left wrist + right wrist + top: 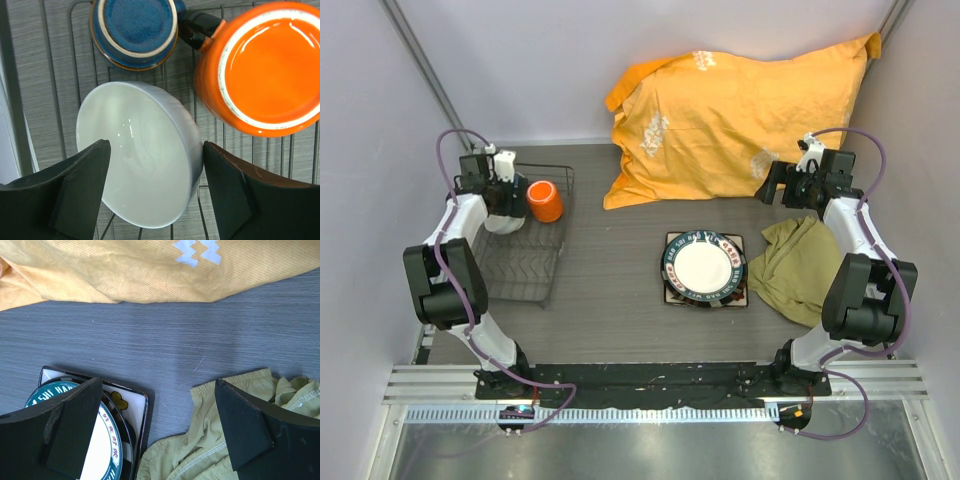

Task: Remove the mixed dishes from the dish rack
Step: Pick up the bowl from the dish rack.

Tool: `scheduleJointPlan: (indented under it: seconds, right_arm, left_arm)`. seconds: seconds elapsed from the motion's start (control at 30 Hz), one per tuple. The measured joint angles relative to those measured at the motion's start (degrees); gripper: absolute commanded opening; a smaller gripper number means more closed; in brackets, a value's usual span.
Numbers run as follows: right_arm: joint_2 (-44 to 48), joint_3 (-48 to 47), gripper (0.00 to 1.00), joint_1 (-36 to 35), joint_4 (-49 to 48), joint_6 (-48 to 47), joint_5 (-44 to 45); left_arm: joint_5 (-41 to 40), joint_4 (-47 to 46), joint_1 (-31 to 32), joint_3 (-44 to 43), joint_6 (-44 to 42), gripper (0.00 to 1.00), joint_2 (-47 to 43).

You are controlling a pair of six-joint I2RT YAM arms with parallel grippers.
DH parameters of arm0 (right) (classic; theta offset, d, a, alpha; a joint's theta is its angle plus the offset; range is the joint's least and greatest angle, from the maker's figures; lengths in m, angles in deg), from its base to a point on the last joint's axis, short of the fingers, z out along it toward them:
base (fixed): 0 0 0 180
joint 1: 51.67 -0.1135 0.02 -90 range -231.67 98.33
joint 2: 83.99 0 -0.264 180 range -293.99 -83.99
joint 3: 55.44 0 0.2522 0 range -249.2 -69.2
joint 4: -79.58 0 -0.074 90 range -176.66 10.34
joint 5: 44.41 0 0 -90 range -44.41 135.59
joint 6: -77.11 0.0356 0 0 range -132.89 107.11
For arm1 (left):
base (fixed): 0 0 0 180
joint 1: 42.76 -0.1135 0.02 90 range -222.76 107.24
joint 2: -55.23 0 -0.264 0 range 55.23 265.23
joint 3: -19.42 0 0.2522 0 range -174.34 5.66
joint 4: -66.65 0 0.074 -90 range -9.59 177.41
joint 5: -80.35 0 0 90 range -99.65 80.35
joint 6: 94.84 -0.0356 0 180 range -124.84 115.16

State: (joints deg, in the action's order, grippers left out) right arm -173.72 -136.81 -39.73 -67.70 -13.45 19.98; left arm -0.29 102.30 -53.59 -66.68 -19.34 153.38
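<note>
The dish rack (525, 262) stands at the left. It holds the orange mug (545, 201), the white bowl (503, 224) and the dark blue cup (134, 30). In the left wrist view the bowl (140, 155) lies tilted on the rack wires (73, 60), with the mug (265, 70) to its right. My left gripper (156, 150) is open with its jaws astride the bowl; the right finger (225, 185) touches the bowl's outer wall. The round dark-rimmed plate (705, 268) lies on the square flowered plate (672, 241) at mid table. My right gripper (785, 185) is open and empty above the table.
A large orange cloth (720, 120) covers the back of the table. A green cloth (800, 265) lies right of the plates. In the right wrist view the gripper (159, 385) hangs over bare table between the plates (107, 440) and the green cloth (200, 450).
</note>
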Motion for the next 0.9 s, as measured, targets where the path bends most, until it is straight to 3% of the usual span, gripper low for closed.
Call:
scheduleJointPlan:
  seconds: [0.27,0.47,0.77,0.9]
  right_arm:
    - [0.0,0.0,1.00,0.0,0.0,-0.1,0.0]
    - [0.0,0.0,1.00,-0.2,0.0,-0.4,0.0]
    - [0.0,0.0,1.00,-0.2,0.0,-0.7,0.0]
    - [0.0,0.0,1.00,-0.2,0.2,-0.8,0.0]
  left_arm:
    - [1.8,0.2,0.3,2.1,-2.1,0.48,0.0]
    - [3.1,0.7,0.3,2.4,-2.7,0.16,0.0]
    - [3.8,3.1,-0.2,2.8,-2.4,0.00,0.0]
    - [3.9,3.2,-0.2,2.8,-1.8,0.00,0.0]
